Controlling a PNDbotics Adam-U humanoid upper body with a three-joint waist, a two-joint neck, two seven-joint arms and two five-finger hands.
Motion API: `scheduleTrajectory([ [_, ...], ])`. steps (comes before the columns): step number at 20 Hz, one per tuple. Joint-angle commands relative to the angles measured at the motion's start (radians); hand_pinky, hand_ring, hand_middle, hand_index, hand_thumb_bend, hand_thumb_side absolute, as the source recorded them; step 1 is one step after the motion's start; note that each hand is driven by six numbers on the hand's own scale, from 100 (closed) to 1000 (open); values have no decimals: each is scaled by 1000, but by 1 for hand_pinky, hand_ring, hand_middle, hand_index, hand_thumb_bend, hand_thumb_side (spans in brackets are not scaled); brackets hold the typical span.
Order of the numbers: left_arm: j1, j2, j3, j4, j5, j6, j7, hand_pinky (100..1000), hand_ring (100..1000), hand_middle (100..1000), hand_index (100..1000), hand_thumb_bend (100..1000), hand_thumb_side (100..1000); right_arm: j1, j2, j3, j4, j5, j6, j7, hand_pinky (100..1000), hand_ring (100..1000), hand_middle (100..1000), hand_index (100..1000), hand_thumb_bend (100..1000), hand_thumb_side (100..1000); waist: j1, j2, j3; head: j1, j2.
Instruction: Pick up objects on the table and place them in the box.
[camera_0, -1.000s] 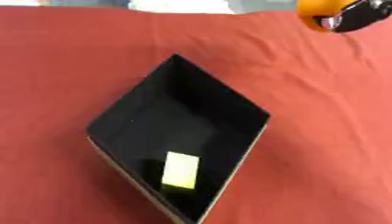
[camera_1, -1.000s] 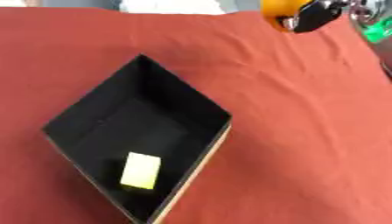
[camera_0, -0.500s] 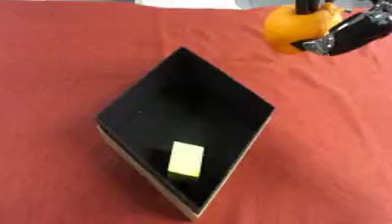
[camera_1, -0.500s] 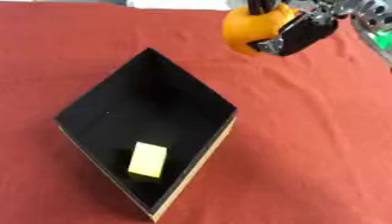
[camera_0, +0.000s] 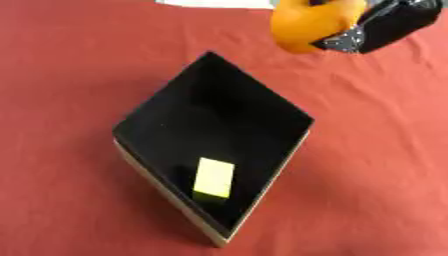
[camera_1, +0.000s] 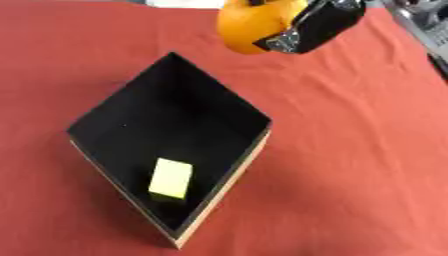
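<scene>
The orange fruit (camera_1: 254, 25) is carried in the air at the top of both views, with the right hand (camera_1: 317, 25) curled round its right side, a dark finger pressing it from the near side. It hangs beyond the far corner of the black box (camera_0: 289, 112) and slightly to the right of it, so the opening lies toward the robot and a little to the left of the fruit. The box sits cornerwise on the red worktop (camera_0: 70, 65), a diamond with one point aimed away from the robot. Inside, a yellow block (camera_0: 213, 178) lies in the near half; the far half of the floor is bare, and that looks like the natural place to set the fruit down. The two far walls are the edges to clear on the way in. The left hand shows in neither view.
</scene>
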Motion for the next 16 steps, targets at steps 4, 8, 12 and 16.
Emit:
scheduleTrajectory([
  [4,-4,11,1,-15,4,1,-6,551,804,706,807,100,709,-102,92,67,-14,-19,2,71,450,530,398,480,321,100,2,-26,2,3,7],
  [8,-3,10,2,-15,4,2,-6,551,804,707,807,100,710,-136,147,112,-14,-29,14,118,448,529,399,480,327,100,0,-24,4,2,7],
  [12,-4,8,1,-15,4,2,-7,550,805,707,807,100,710,-148,192,155,-14,-37,31,155,446,527,397,478,293,100,-3,-21,6,2,8],
  [16,-4,7,1,-15,5,3,-8,550,805,707,806,101,711,-145,227,192,-14,-33,31,172,444,527,398,478,272,100,-4,-20,8,1,10],
])
